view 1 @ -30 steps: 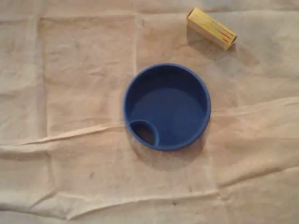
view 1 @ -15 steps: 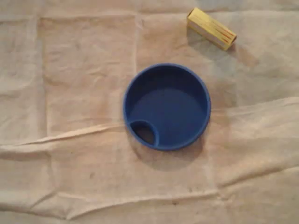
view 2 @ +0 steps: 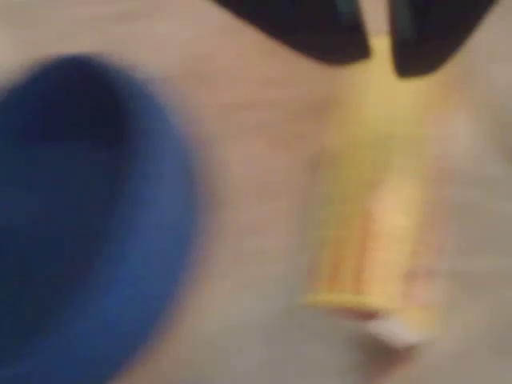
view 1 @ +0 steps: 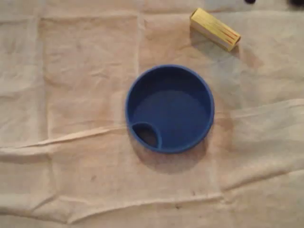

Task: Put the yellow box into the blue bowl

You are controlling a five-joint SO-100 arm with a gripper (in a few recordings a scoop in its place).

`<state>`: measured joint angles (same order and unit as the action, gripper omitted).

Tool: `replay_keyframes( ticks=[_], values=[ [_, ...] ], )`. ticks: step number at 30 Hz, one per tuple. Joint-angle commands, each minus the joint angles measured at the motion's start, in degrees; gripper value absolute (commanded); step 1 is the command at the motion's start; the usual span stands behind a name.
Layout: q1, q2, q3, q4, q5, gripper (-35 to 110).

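Observation:
In the overhead view the yellow box (view 1: pixel 214 29) lies flat on the cloth at the upper right, tilted diagonally. The round blue bowl (view 1: pixel 169 108) sits at the centre, empty, with a small pocket (view 1: pixel 147 135) at its lower-left rim. The box and the bowl are apart. The wrist view is blurred: the yellow box (view 2: pixel 376 200) lies lengthwise below my black gripper (view 2: pixel 382 56), and the blue bowl (view 2: pixel 80 216) is at the left. The fingers stand almost together above the box's far end, with nothing between them.
A wrinkled beige cloth (view 1: pixel 76 95) with raised folds covers the whole table. A dark bit of the arm (view 1: pixel 249 1) pokes in at the top edge of the overhead view, above the box.
A dark bit of the arm has come in at the overhead view's top edge, near the box. Box and bowl have not moved.

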<state>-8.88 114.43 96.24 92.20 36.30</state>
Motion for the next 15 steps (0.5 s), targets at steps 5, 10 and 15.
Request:
replay_keyframes(
  ticks=[5, 10, 15],
  values=[
    [0.8, -3.9, -5.1, -0.9, 10.8, 0],
    [0.9, -4.0, -5.0, -0.9, 11.5, 10],
    [1.1, -4.0, -4.3, -1.5, 10.5, 27]
  ],
)
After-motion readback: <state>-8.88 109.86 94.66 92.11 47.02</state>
